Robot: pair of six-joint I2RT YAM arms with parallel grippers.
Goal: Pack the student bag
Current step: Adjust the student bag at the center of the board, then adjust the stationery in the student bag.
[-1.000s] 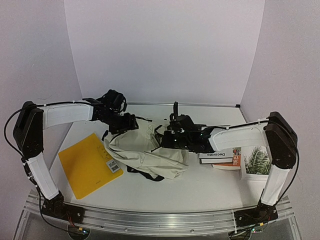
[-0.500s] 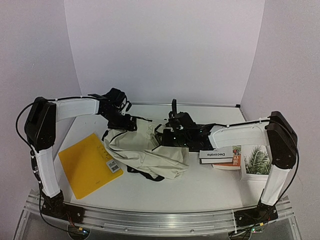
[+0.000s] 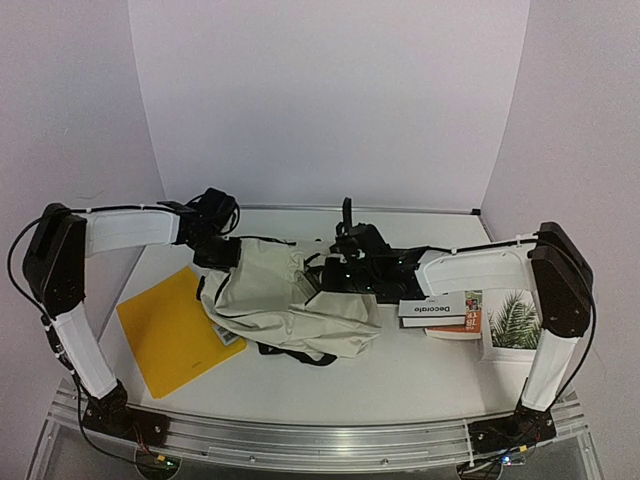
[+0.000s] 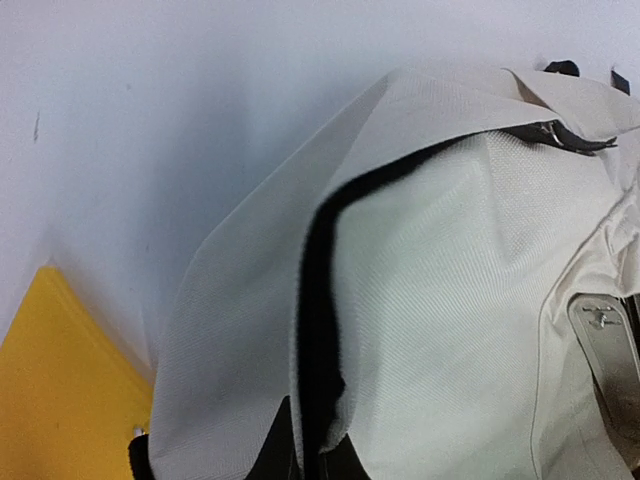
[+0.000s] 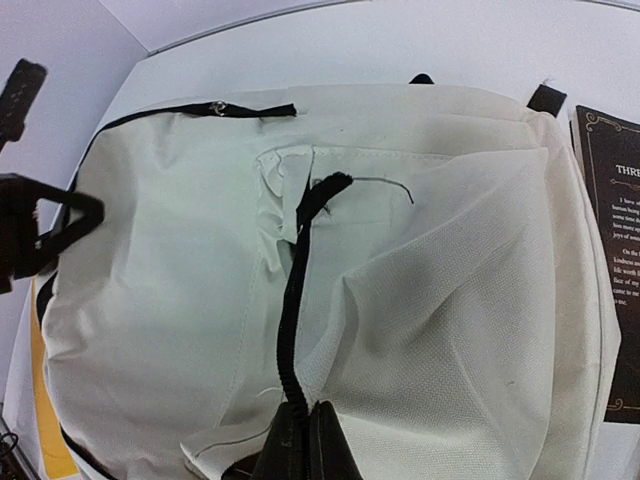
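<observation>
The left gripper point(image 4: 318, 460) is clenched on the black-trimmed edge of the student bag point(image 3: 290, 300), at the bottom centre of its wrist view. The right gripper point(image 5: 300, 440) pinches the opposite edge. The 2 grips probably spread the opening for loading. The bag lies mid-frame from above, between a yellow folder point(image 3: 170, 335) and books point(image 3: 440, 312).

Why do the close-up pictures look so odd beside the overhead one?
Top view: soft, even light, faint shadows around the cream fabric backpack. Left wrist view: the black zipper trim nearest the lens is blurred, the weave beyond sharp. Right wrist view: a wide lens bows the far edge of the white table.
</observation>
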